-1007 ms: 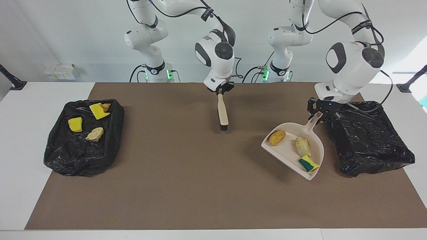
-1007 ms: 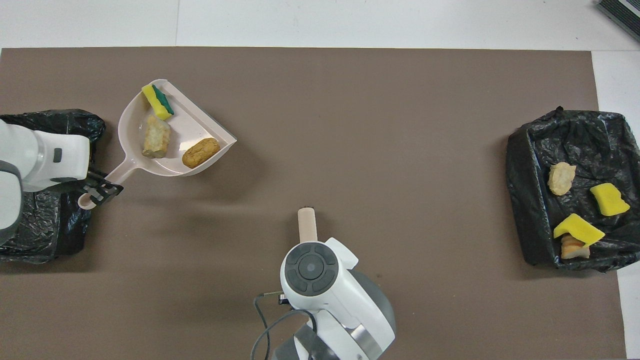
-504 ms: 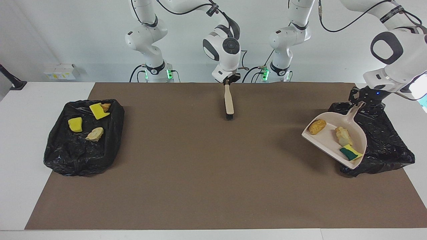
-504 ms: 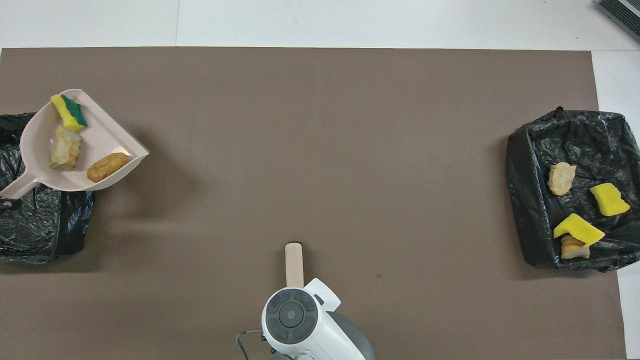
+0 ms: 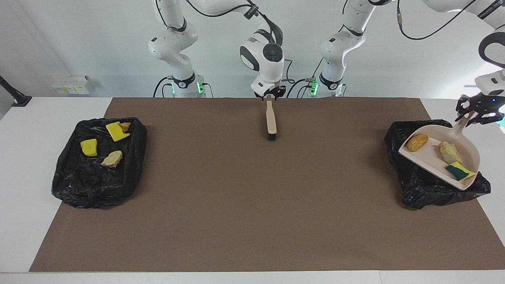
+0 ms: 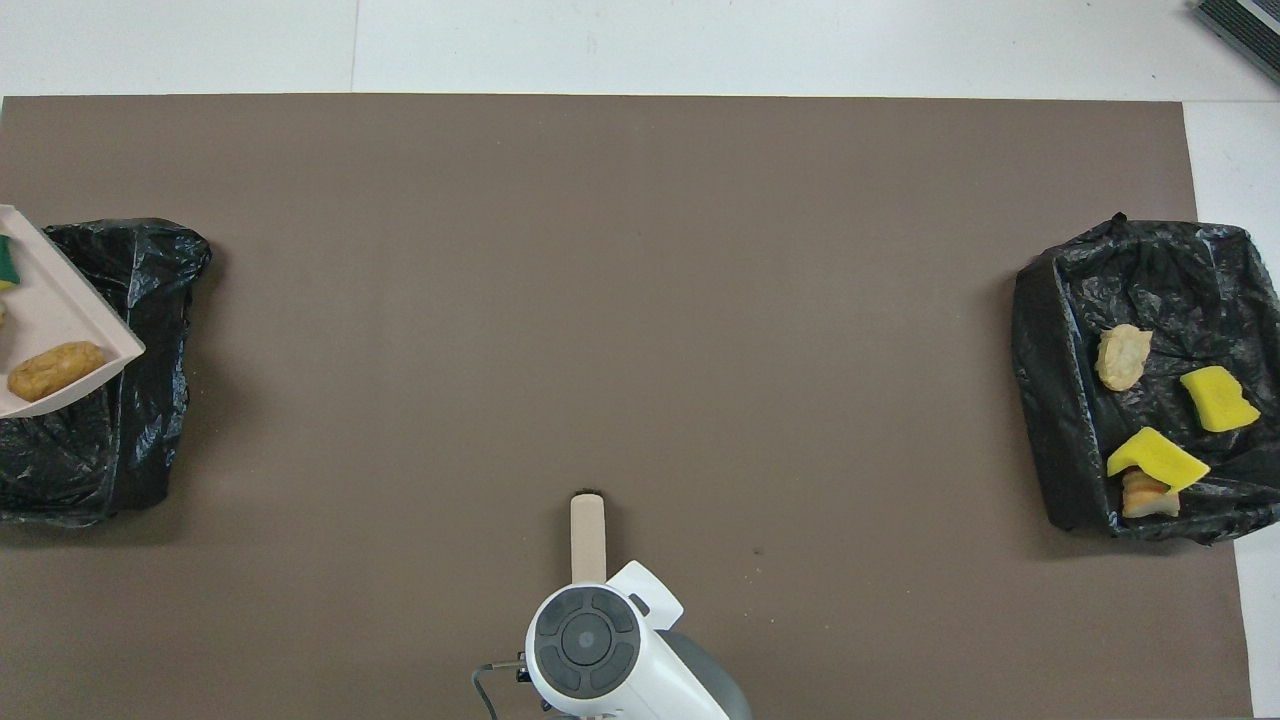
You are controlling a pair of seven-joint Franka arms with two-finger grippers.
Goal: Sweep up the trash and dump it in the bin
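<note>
Left tool (image 5: 478, 111): gripping beige plastic dustpan (image 5: 442, 161) by handle, holding it tilted over crinkled black bin bag (image 5: 414, 185) at counter's left-arm end.
Dustpan carrying three scraps: rounded tan chunk (image 5: 417, 142), pale crusty chunk (image 5: 449, 151), green-and-yellow sponge (image 5: 459, 172).
Right tool (image 5: 269, 96): at brush (image 5: 271, 122) handle tip, 12 o'clock edge of brown mat (image 5: 252, 221); cannot tell whether gripping.
Second bag-lined bin (image 5: 98, 181), right-arm end: holding yellow sponge pieces (image 5: 116, 131), tan chunks (image 5: 112, 159).
</note>
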